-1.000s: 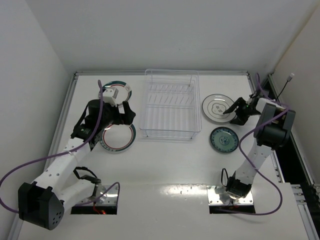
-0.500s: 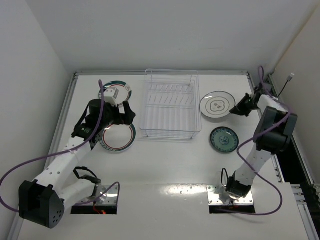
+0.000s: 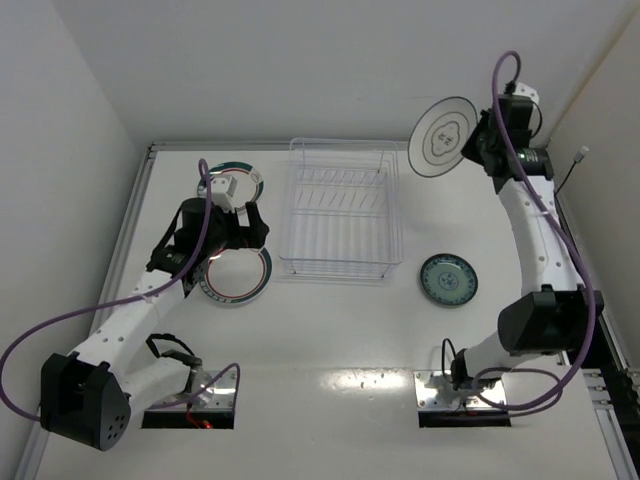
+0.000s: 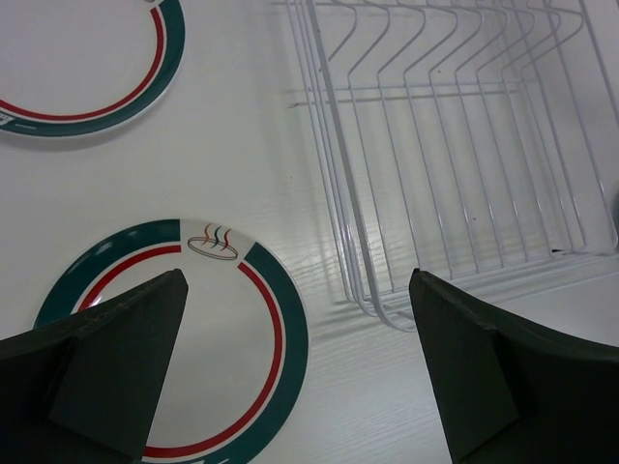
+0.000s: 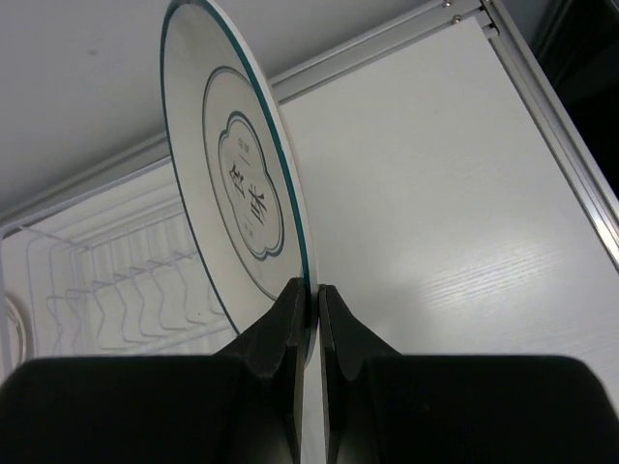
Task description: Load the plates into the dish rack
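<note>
Left arm (image 3: 130,310) low, reaching forward — left hand (image 4: 298,280) spread wide. Right arm (image 3: 540,230) stretched up — right hand (image 5: 308,286) pinched tight.

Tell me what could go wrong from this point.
The right claw pinches the white plate only at its rim, high in the air, so it could slip or swing. On the way down, the plate might hit the dish rack dividers instead of entering a slot.

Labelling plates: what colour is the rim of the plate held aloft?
A thin dark teal line on the white plate; clearest in the right wrist view.
</note>
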`<move>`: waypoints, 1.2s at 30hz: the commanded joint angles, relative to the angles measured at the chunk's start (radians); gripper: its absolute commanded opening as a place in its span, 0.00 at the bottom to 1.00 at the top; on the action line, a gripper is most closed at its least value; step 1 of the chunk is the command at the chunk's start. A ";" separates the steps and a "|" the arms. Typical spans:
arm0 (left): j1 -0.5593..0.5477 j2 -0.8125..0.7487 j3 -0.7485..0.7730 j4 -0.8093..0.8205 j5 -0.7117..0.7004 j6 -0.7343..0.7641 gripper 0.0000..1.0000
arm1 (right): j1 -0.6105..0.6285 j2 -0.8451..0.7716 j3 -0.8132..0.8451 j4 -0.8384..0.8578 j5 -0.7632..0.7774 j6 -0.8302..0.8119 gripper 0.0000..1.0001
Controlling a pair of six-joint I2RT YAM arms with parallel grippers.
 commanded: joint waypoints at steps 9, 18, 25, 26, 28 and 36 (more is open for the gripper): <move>-0.006 0.008 0.026 0.004 -0.027 -0.003 0.99 | 0.279 0.340 0.430 -0.212 0.402 -0.074 0.00; -0.006 -0.012 0.026 0.004 -0.027 -0.003 0.99 | 0.371 0.456 0.498 -0.286 0.622 -0.074 0.00; -0.006 -0.012 0.026 0.004 -0.027 -0.003 0.99 | 0.410 0.449 0.498 -0.233 0.703 -0.109 0.00; -0.006 -0.012 0.026 0.004 -0.027 -0.003 0.99 | 0.410 0.431 0.486 -0.220 0.703 -0.120 0.00; -0.006 -0.012 0.026 0.004 -0.027 -0.003 0.99 | 0.410 0.420 0.485 -0.208 0.703 -0.133 0.00; -0.006 -0.021 0.026 0.004 -0.027 -0.003 0.99 | 0.431 0.470 0.449 -0.171 0.650 -0.166 0.00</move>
